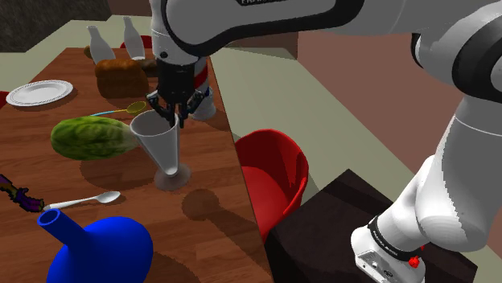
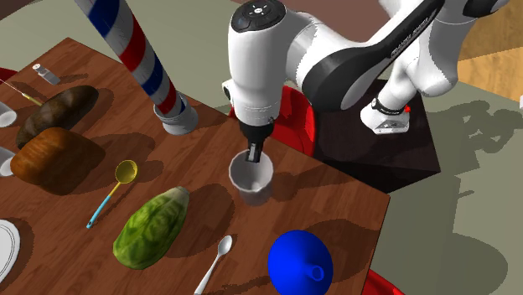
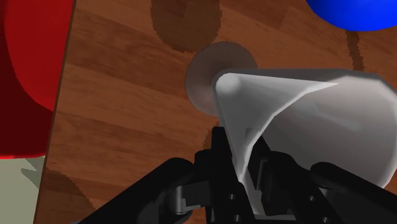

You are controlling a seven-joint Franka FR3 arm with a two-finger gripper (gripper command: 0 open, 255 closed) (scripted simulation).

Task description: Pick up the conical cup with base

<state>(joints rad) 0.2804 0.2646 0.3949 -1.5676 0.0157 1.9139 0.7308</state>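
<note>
Where the arm bends down over the wooden table (image 1: 209, 161), the black gripper (image 1: 172, 114) sits right at the lip of the conical cup (image 1: 159, 143). Its fingers (image 3: 215, 162) are drawn nearly together, one inside the rim and one outside, with the thin wall pinched between them. That finger is all I can see inside the cup.

The cup stands directly under the gripper. Its round foot (image 1: 172, 178) rests on the wood near the table edge that faces the red chair (image 1: 273, 169).

It is a pale grey, see-through thing, wide at the mouth. It narrows to a slim waist and then spreads into a flat disc, and the wood shows faintly through that disc in the wrist view.

A blue vessel (image 1: 100, 251) with a round body and an open tubular neck stands well on the camera's side of the gripper in the shoulder view. I cannot tell what it holds. A plain white plate (image 1: 39, 92) lies far off to the gripper's left in that view. Two white bottles (image 1: 100, 44) stand beyond the gripper at the table's far end, and they are opaque.

A knobbly green vegetable (image 1: 92, 137) lies just beside the cup, between the gripper and the plate. A white spoon (image 1: 84, 199) lies between the cup and the blue vessel. A red, white and blue striped pole (image 2: 134, 50) rises just beyond the gripper.
</note>
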